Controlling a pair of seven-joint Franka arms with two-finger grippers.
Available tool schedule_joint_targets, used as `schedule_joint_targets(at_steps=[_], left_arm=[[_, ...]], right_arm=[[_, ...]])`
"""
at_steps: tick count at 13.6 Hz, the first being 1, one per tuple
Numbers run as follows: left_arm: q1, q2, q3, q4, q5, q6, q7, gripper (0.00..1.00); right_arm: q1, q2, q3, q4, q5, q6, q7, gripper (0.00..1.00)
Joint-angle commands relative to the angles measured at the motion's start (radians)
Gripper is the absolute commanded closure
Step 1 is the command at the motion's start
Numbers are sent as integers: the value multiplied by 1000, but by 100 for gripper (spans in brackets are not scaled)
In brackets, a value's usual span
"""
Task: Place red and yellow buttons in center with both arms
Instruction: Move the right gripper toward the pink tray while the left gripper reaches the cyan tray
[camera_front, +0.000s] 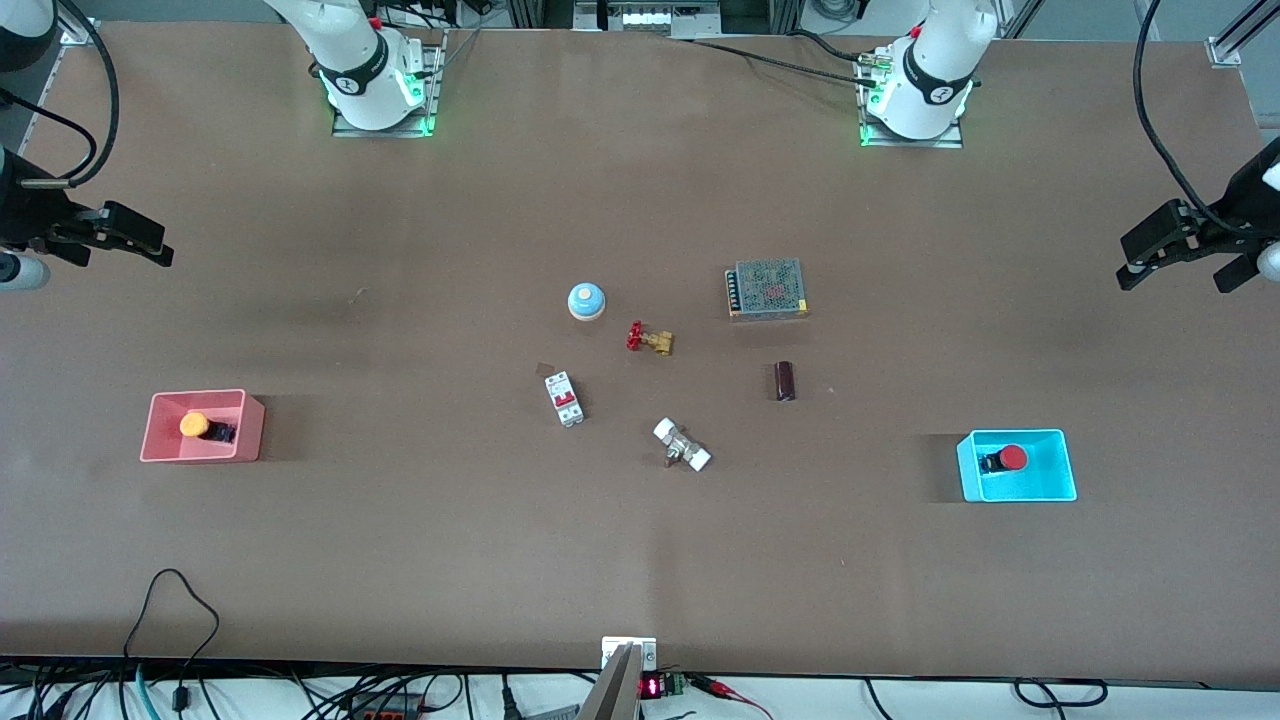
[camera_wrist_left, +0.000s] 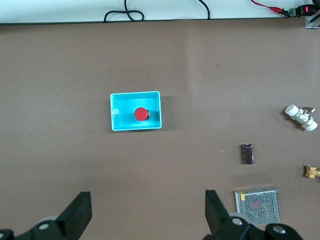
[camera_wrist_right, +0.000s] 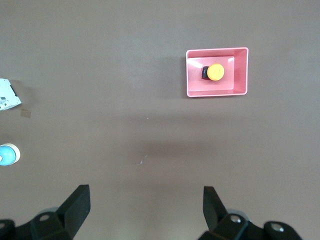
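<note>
The yellow button (camera_front: 194, 424) lies in a pink bin (camera_front: 250, 430) toward the right arm's end of the table; the right wrist view shows it too (camera_wrist_right: 215, 72). The red button (camera_front: 1013, 458) lies in a cyan bin (camera_front: 1065, 470) toward the left arm's end, and also shows in the left wrist view (camera_wrist_left: 141, 114). My right gripper (camera_front: 140, 238) is open and empty, held high over bare table above its bin (camera_wrist_right: 146, 205). My left gripper (camera_front: 1175, 262) is open and empty, held high over bare table by the cyan bin (camera_wrist_left: 148, 210). The center (camera_front: 690, 385) is brown tabletop.
Around the middle lie a blue dome on a beige base (camera_front: 587, 301), a brass valve with a red handwheel (camera_front: 650, 339), a white circuit breaker (camera_front: 564, 398), a white fitting (camera_front: 682, 445), a dark cylinder (camera_front: 786, 381) and a mesh power supply (camera_front: 767, 288).
</note>
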Motion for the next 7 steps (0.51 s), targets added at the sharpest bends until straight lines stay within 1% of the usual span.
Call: schedule_joint_targets(at_steps=[1, 4, 7], left_arm=[[-2, -4, 8, -6, -4, 10, 14, 0], [-2, -6, 9, -4, -1, 21, 14, 0], [11, 3, 11, -13, 1, 74, 14, 0]], right_arm=[[-16, -17, 17, 0, -11, -15, -1, 0], [-22, -5, 16, 1, -4, -3, -1, 0], [-28, 63, 14, 1, -10, 46, 1, 0]])
